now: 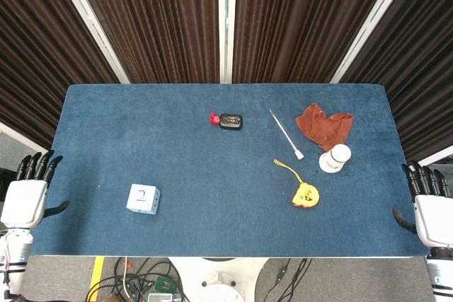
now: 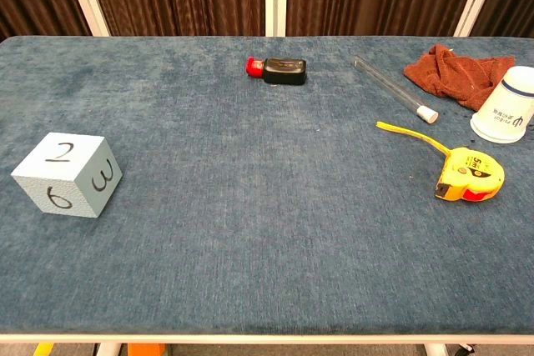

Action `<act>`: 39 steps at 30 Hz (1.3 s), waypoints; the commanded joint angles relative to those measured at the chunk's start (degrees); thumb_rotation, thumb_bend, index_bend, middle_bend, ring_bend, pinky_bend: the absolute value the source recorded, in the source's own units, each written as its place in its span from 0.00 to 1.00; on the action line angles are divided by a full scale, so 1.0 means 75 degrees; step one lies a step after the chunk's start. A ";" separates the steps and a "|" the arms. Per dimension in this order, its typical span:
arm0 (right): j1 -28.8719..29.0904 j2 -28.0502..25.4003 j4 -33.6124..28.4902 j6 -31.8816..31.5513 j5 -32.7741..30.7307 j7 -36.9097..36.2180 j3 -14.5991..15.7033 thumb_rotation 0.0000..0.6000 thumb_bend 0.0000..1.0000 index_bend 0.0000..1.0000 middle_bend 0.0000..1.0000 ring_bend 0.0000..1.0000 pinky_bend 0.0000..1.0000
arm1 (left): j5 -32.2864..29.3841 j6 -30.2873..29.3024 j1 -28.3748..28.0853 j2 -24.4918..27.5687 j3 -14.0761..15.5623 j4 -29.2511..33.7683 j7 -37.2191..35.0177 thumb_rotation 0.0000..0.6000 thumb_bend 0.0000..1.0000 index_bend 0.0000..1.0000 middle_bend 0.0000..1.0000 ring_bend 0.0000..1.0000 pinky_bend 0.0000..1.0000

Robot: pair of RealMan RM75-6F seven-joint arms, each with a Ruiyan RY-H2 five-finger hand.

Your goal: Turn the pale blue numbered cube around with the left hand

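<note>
At the far left, off the table's near-left edge, the left hand waits level with fingers apart and nothing in them, well clear of its target. Just to its right on the blue table, near the front-left corner, sits the pale blue numbered cube, flat on one face with a 2 on top; the chest view shows a 6 and a 3 on its near sides. It looks light and rigid, probably foam or painted wood, with smooth faces that could slip, so pinching two opposite side faces seems the safest hold for turning it. Toward the middle lies a small black bottle, then a clear tube, a yellow tape measure, a rust-brown cloth and a white cup. At far right the right hand rests empty, fingers spread.
</note>
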State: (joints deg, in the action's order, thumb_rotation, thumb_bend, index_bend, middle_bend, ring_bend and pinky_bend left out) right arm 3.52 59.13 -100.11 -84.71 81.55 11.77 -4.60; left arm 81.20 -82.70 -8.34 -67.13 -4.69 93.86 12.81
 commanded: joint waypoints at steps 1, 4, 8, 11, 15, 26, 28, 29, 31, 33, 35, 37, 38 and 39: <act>-0.0003 -0.0007 0.0002 0.0000 -0.0003 -0.0009 0.0000 1.00 0.18 0.00 0.00 0.00 0.00 | -0.0019 0.0015 -0.0001 0.0013 0.0009 0.0032 0.0010 1.00 0.00 0.11 0.04 0.00 0.05; -0.0005 -0.0026 -0.0003 -0.0008 -0.0004 -0.0030 -0.0010 1.00 0.18 0.00 0.00 0.00 0.00 | -0.0029 0.0005 0.0008 0.0041 0.0009 0.0080 -0.0017 1.00 0.00 0.11 0.04 0.00 0.05; -0.0002 -0.0053 -0.0017 -0.0014 -0.0014 -0.0061 -0.0027 1.00 0.18 0.00 0.00 0.00 0.00 | 0.0068 0.0031 -0.0001 0.0141 0.0048 0.0215 -0.0192 1.00 0.00 0.11 0.04 0.00 0.05; -0.0008 -0.0080 -0.0059 -0.0020 -0.0048 -0.0112 -0.0049 1.00 0.18 0.00 0.00 0.00 0.00 | 0.0273 0.0121 -0.0069 0.0263 0.0086 0.0387 -0.0634 1.00 0.00 0.11 0.04 0.00 0.06; 0.0007 -0.0106 -0.0102 -0.0035 -0.0082 -0.0107 -0.0096 1.00 0.18 0.00 0.00 0.00 0.00 | 0.0618 0.0149 -0.0213 0.0408 0.0068 0.0463 -0.0977 1.00 0.00 0.11 0.12 0.08 0.27; -0.0027 -0.0291 -0.0208 -0.0109 -0.0114 -0.0061 -0.0132 1.00 0.18 0.00 0.00 0.00 0.00 | 0.0420 0.2250 -0.1074 0.1016 0.0521 0.1378 -0.0490 1.00 0.39 0.13 0.78 0.82 0.83; -0.0035 -0.0321 -0.0234 -0.0135 -0.0123 -0.0068 -0.0147 1.00 0.18 0.00 0.00 0.00 0.00 | 0.0284 0.2924 -0.1309 0.1273 0.0691 0.1738 -0.0479 1.00 0.40 0.14 0.79 0.83 0.84; -0.0036 -0.0336 -0.0247 -0.0138 -0.0129 -0.0065 -0.0153 1.00 0.18 0.00 0.00 0.00 0.00 | 0.0217 0.3371 -0.1479 0.1456 0.0799 0.1980 -0.0500 1.00 0.41 0.14 0.80 0.83 0.84; -0.0031 -0.0352 -0.0268 -0.0122 -0.0150 -0.0057 -0.0158 1.00 0.18 0.00 0.00 0.00 0.00 | 0.0146 0.3959 -0.1726 0.1714 0.0935 0.2304 -0.0495 1.00 0.42 0.14 0.80 0.83 0.84; -0.0019 -0.0351 -0.0276 -0.0095 -0.0174 -0.0044 -0.0162 1.00 0.18 0.00 0.00 0.00 0.00 | 0.0100 0.4450 -0.1962 0.1950 0.1057 0.2597 -0.0331 1.00 0.45 0.15 0.80 0.83 0.84; -0.0001 -0.0339 -0.0276 -0.0058 -0.0194 -0.0024 -0.0161 1.00 0.18 0.00 0.00 0.00 0.00 | 0.0034 0.4762 -0.2127 0.2112 0.1149 0.2854 -0.0104 1.00 0.47 0.18 0.80 0.83 0.84; 0.0011 -0.0337 -0.0279 -0.0033 -0.0211 -0.0031 -0.0165 1.00 0.18 0.00 0.00 0.00 0.00 | -0.0040 0.4950 -0.2231 0.2194 0.1208 0.3041 0.0033 1.00 0.48 0.20 0.80 0.83 0.84; 0.0015 -0.0335 -0.0274 -0.0026 -0.0232 -0.0046 -0.0175 1.00 0.18 0.00 0.00 0.00 0.00 | -0.0092 0.5035 -0.2287 0.2233 0.1232 0.3140 0.0094 1.00 0.49 0.21 0.80 0.83 0.84; 0.0016 -0.0332 -0.0267 -0.0024 -0.0250 -0.0057 -0.0183 1.00 0.18 0.00 0.00 0.00 0.00 | -0.0117 0.5063 -0.2319 0.2247 0.1239 0.3195 0.0137 1.00 0.49 0.21 0.80 0.83 0.84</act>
State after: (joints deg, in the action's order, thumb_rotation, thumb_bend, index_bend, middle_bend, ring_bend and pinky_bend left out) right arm 3.63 56.63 -102.13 -84.91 79.70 11.37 -5.95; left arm 81.01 -45.56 -24.92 -50.98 3.97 116.92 13.01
